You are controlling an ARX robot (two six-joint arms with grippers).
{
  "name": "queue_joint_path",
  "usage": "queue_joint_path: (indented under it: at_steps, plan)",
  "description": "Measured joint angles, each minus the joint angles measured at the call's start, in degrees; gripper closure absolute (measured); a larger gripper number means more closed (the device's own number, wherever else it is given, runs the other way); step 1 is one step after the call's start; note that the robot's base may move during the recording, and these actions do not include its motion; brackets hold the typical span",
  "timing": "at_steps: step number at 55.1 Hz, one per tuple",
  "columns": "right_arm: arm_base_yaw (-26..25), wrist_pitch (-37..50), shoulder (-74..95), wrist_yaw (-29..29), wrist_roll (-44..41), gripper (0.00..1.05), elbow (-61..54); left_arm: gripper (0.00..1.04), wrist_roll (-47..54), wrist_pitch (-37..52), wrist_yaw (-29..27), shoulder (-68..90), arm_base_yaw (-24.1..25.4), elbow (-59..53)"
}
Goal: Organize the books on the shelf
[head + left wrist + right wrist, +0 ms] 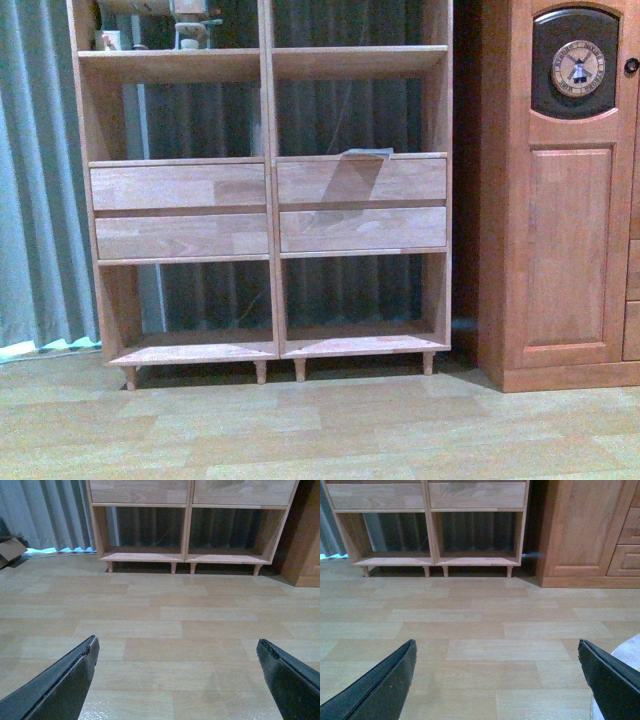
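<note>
Faced the shelf (268, 120): pale natural wood, two columns, four plain drawer fronts, peg legs, beside a reddish cabinet (570, 250). Held left gripper (176, 641) and right gripper (496, 642) spread wide, empty.

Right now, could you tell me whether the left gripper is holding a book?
No, the left gripper is open, its jaws wide apart with only floor showing between them.

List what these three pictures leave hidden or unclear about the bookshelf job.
1. Books: none visible in any view; whereabouts unknown.
2. Shelf top: cut by the front view's upper edge, with the objects on its upper-left board.
3. Grey patch on a drawer, front view: too faint to identify.
4. White object, right wrist view: cut off by the frame edge.
</note>
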Motion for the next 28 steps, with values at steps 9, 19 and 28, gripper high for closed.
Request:
queue_joint_path:
  at_steps: [9, 19, 28]
  plan:
    - [0.0, 0.0, 0.0, 0.0, 0.0, 0.07, 0.0, 0.07, 0.0, 0.0, 0.0, 0.0, 0.0, 0.0]
    - [0.0, 0.0, 0.0, 0.0, 0.0, 0.07, 0.0, 0.07, 0.0, 0.0, 0.0, 0.0, 0.0, 0.0]
    - [0.0, 0.0, 0.0, 0.0, 0.0, 0.07, 0.0, 0.07, 0.0, 0.0, 0.0, 0.0, 0.0, 0.0]
